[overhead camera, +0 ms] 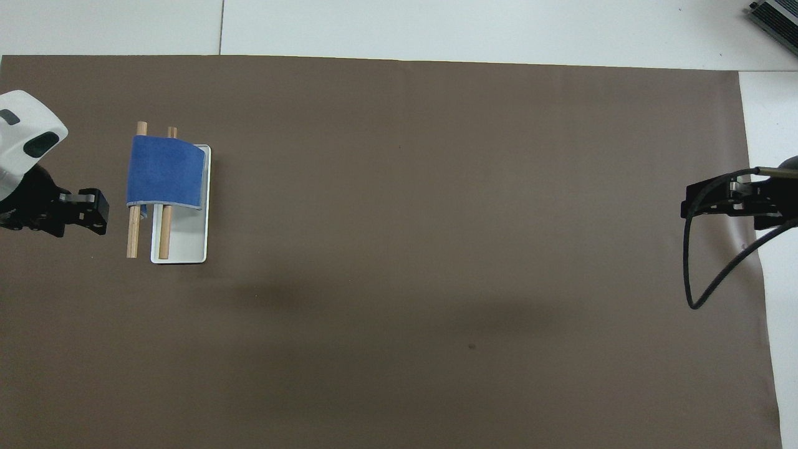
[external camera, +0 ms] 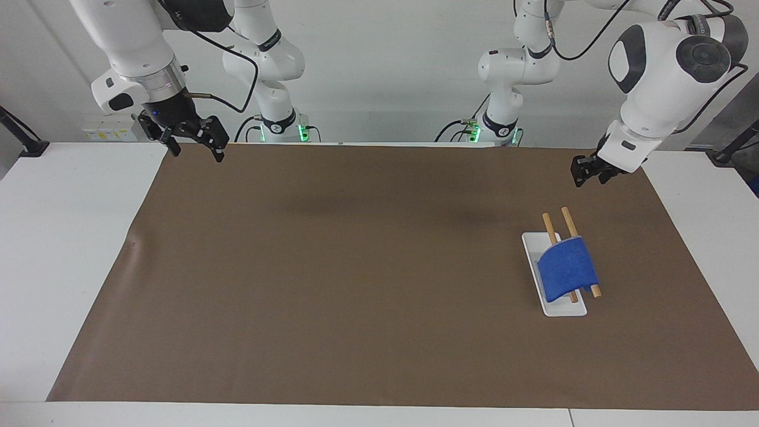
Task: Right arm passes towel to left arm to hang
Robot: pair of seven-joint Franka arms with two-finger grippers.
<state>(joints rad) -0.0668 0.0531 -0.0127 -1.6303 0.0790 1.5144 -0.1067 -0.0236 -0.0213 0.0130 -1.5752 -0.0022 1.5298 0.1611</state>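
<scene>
The blue towel (external camera: 566,267) (overhead camera: 165,171) hangs draped over the two wooden rods (external camera: 548,225) of a white-based rack (external camera: 563,308) (overhead camera: 181,240) toward the left arm's end of the table. My left gripper (external camera: 584,172) (overhead camera: 96,212) hangs in the air over the brown mat beside the rack, apart from the towel and holding nothing. My right gripper (external camera: 195,151) (overhead camera: 689,206) waits raised over the mat's edge at the right arm's end, its fingers spread open and empty.
A brown mat (external camera: 356,267) (overhead camera: 436,249) covers most of the white table (external camera: 71,237). A black cable (overhead camera: 692,280) loops down from the right wrist. The rack is the only thing standing on the mat.
</scene>
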